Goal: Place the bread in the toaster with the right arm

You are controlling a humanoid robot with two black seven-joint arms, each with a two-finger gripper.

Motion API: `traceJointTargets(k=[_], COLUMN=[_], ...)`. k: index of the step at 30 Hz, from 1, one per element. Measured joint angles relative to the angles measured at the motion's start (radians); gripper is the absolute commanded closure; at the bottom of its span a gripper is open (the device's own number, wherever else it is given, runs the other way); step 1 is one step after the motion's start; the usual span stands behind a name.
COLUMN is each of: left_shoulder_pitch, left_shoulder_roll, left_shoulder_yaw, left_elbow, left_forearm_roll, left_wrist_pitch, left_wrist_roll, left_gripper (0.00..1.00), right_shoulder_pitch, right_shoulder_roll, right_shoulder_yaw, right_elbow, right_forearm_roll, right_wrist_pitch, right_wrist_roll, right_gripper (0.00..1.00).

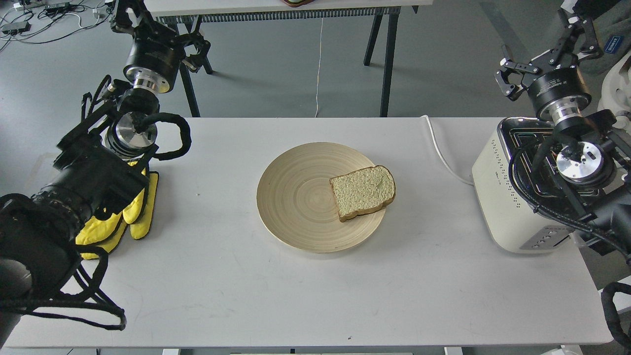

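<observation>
Bread (363, 192) lies flat on right side of round beige plate (296, 197), overhanging the rim; rounded top points right & slightly away, flat bottom edge toward plate centre, long axis approx left-right w/ a slight tilt. Plate sits mid white table (315, 296); grey floor behind, 2nd table w/ black legs further back. Yellow cloth (133, 212) at left under left arm. Bread: pale speckled crumb, brown crust. Toaster (498, 197), cream w/ chrome top, at table's right edge, white cord trailing left. Right gripper (542, 56) raised behind toaster, fingers spread, holding nothing. Left gripper (148, 24) raised at far left, also spread, holding nothing.
</observation>
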Motion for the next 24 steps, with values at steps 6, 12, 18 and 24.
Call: traceJointTargets(k=[6,12,18,24], left_shoulder_pitch=[0.002,0.002,0.003,0.003], left_shoulder_roll=[0.0,0.003,0.0,-0.002], left_shoulder_yaw=[0.0,0.0,-0.001,-0.001], left_elbow=[0.0,0.0,0.0,0.0], left_forearm_roll=[0.0,0.0,0.0,0.0], left_wrist_pitch=[-0.001,-0.01,-0.011,-0.011], left_wrist_roll=[-0.003,-0.002,-0.002,-0.002], left_gripper=[0.0,0.0,0.0,0.0], right_shoulder_pitch=[0.02,0.088,0.18,0.201], right_shoulder_roll=[-0.003,-0.018,-0.037,-0.038], right_shoulder_yaw=[-0.046,-0.153,-0.321,-0.43], right_elbow=[-0.001,0.015,0.037,0.098], right_forearm_roll=[-0.006,-0.013,-0.226,-0.54], right_wrist_pitch=[0.011,-0.007,-0.029,-0.135], right_wrist_roll=[-0.014,-0.011,-0.01,-0.009], right_gripper=[0.0,0.0,0.01,0.03])
